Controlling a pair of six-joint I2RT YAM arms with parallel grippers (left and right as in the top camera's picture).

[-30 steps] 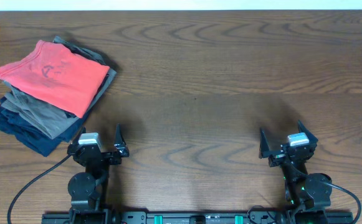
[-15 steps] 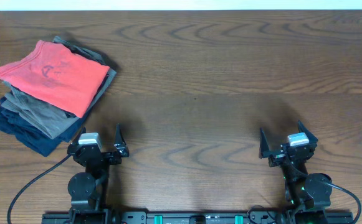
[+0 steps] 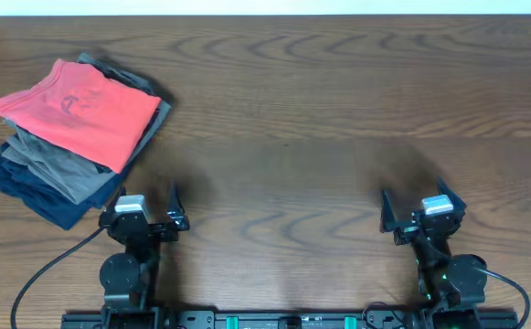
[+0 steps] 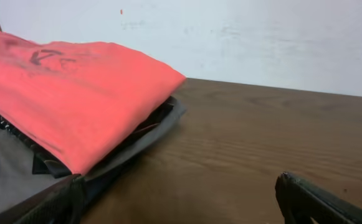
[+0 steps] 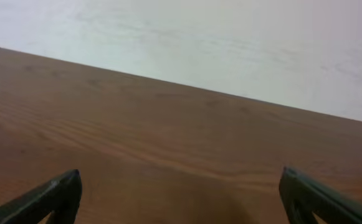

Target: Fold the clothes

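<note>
Worktop: dark brown wood grain, with a white wall behind its far edge.

Coral-red T-shirt: lies at the far left of the worktop on top of a stack of garments. It is folded into a rough rectangle and set askew to the pile. A faint dark mark shows on its upper face; the lettering cannot be read. The left wrist view shows the layers beneath sticking out past its near edge.

Stack beneath: a black garment lies directly under the shirt, above a grey one, and a navy garment at the bottom juts out toward the near left.

Left end effector: spread wide, holding nothing, above bare wood. It sits just near-side of the stack's corner and touches none of it.

Right end effector: spread wide, holding nothing, over bare wood at the near right, well apart from the shirt.

A black cable trails from the left arm's wrist to the near edge
</note>
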